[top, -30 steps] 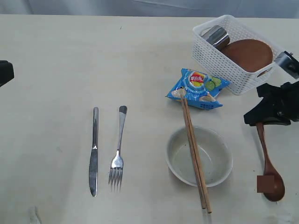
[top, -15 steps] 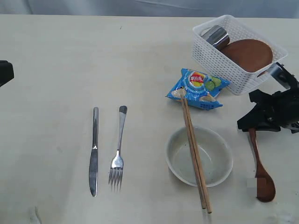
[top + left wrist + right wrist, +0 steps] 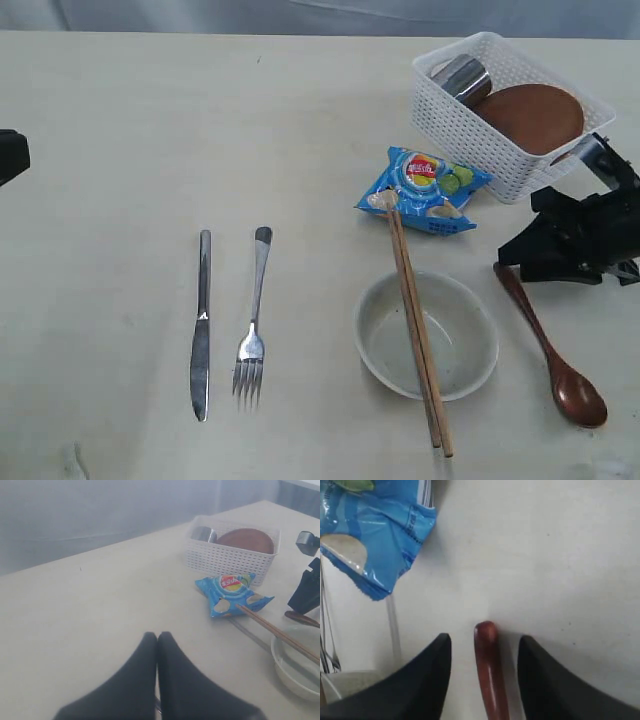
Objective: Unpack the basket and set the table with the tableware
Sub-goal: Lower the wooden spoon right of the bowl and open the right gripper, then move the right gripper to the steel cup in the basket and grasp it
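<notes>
Straddles, with right jaws spread and empty, the handle tip of the spoon (image 3: pixel 545 340) flat by the right edge of the worktop (image 3: pixel 120 120), long axis toward the near-right corner. Left jaws pressed together, empty.

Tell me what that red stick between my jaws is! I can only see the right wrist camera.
Observer: It is the handle of a dark red wooden spoon. Its round scoop end lies on the table, away from the right gripper.
Operator: Is anything inside the basket?
Observer: Yes, a reddish-brown plate and a steel cup sit in the white basket.
Operator: Where are the knife and fork?
Observer: In the exterior view they lie side by side, left of the bowl, with the knife farther left than the fork.
</notes>
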